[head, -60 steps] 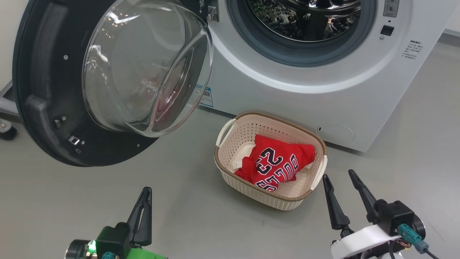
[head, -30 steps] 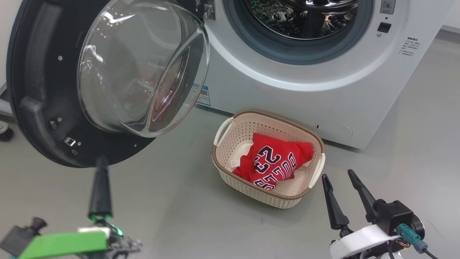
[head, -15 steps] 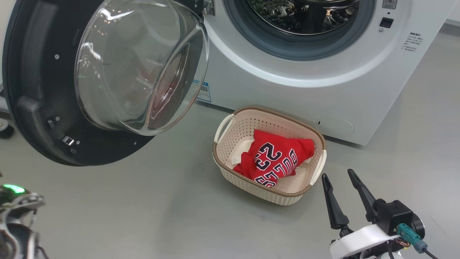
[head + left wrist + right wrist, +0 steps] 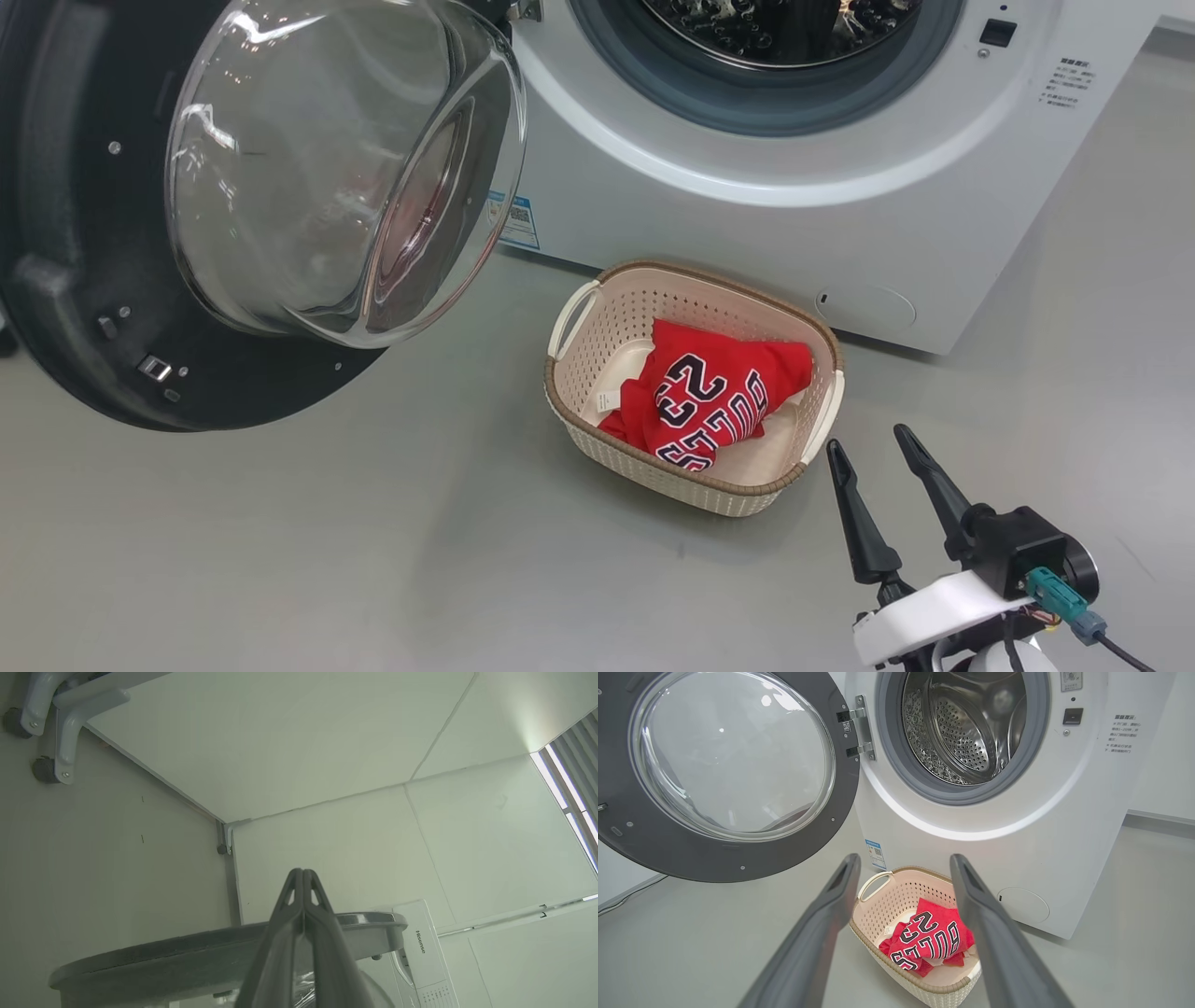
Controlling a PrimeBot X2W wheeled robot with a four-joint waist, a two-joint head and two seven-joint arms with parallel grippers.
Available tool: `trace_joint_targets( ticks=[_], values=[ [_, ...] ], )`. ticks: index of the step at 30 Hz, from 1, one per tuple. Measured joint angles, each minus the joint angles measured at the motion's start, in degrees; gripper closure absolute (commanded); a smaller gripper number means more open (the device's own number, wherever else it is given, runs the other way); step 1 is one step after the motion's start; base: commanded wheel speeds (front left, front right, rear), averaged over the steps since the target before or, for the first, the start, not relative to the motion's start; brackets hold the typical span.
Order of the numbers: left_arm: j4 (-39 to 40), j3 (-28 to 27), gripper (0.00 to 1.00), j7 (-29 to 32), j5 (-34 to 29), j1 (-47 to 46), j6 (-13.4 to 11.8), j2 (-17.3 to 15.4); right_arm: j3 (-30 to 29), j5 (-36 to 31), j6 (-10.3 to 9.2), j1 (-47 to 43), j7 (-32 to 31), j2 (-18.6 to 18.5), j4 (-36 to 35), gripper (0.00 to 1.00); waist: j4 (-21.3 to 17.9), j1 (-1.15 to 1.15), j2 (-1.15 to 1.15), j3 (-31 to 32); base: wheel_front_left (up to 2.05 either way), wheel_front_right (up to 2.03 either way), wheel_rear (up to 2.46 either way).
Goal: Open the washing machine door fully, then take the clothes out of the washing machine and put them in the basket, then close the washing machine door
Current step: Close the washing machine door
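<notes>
The washing machine door (image 4: 84,308) hangs open at left; the left wrist view shows the left gripper (image 4: 302,873), pressed together, near its rim. The right wrist view looks into the drum (image 4: 966,737) of the washing machine (image 4: 1064,826). The red clothes (image 4: 714,401) lie in the basket (image 4: 653,471); the right gripper (image 4: 866,439), spread, is just beside it.

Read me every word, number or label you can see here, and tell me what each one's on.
"Hisense": on the washing machine.
"BULLS" and "23": on the red jersey in the basket.
Blue sticker on the machine's front: too small to read.
Grey print right of the drum opening: too small to read.
</notes>
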State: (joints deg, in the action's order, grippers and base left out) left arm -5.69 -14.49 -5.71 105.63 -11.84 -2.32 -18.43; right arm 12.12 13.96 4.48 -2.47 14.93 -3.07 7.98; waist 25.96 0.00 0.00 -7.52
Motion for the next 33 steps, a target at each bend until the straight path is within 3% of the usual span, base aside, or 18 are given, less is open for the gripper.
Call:
trace_joint_targets(
  ticks=[8,33],
  values=[
    [-7.55,1.94,1.00,5.65,2.05,-2.13,-2.99,-2.35,0.89,-0.27,0.20,0.96,0.00,-0.54,0.29,0.00,-1.10,0.00,0.00,-0.92,0.00,0.00,0.00],
    [-18.15,6.51,1.00,13.29,2.75,-10.24,-2.91,-4.78,1.31,-0.51,0.77,2.27,-0.29,-2.30,0.29,0.00,-3.06,0.00,0.00,-3.62,0.00,0.00,0.00]
  ],
)
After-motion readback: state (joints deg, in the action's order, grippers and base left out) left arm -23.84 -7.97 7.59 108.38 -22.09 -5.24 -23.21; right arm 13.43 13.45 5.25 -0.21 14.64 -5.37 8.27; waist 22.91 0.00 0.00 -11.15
